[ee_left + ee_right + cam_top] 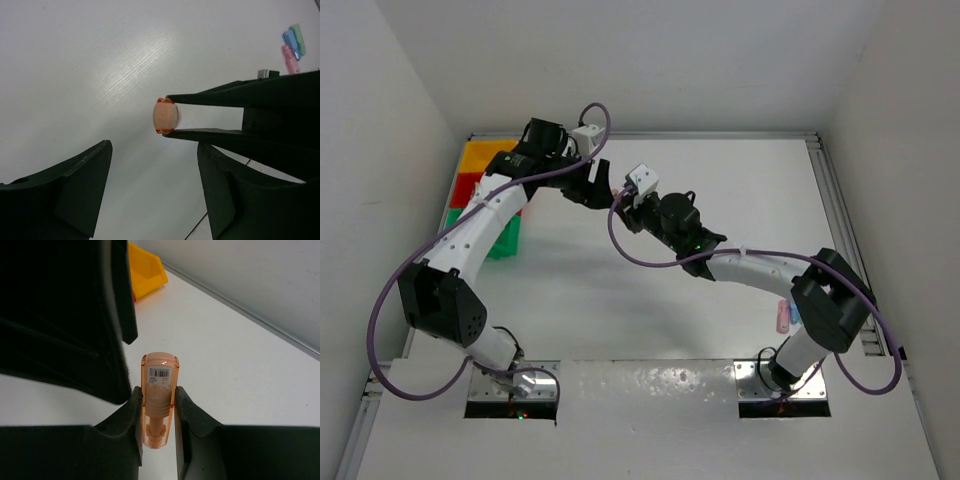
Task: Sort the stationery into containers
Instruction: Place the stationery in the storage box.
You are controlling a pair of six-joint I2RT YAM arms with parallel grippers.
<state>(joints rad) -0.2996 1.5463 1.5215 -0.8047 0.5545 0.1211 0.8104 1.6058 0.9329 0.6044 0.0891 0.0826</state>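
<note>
orange stick (159, 400) is clamped in my right pincer (158, 395), raised in front of my left pincer (152, 150), whose jaws stand apart. pastel sticks (292, 45) lie unsorted on the bench (75, 60), well apart from the yellow bin (145, 270); i judge most sorting remains.

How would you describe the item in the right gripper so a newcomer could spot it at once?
Over the middle of the table, the right gripper clamps an orange stick. Unlike the pink, blue and green sticks on the table, it is translucent and bears a barcode label.
</note>
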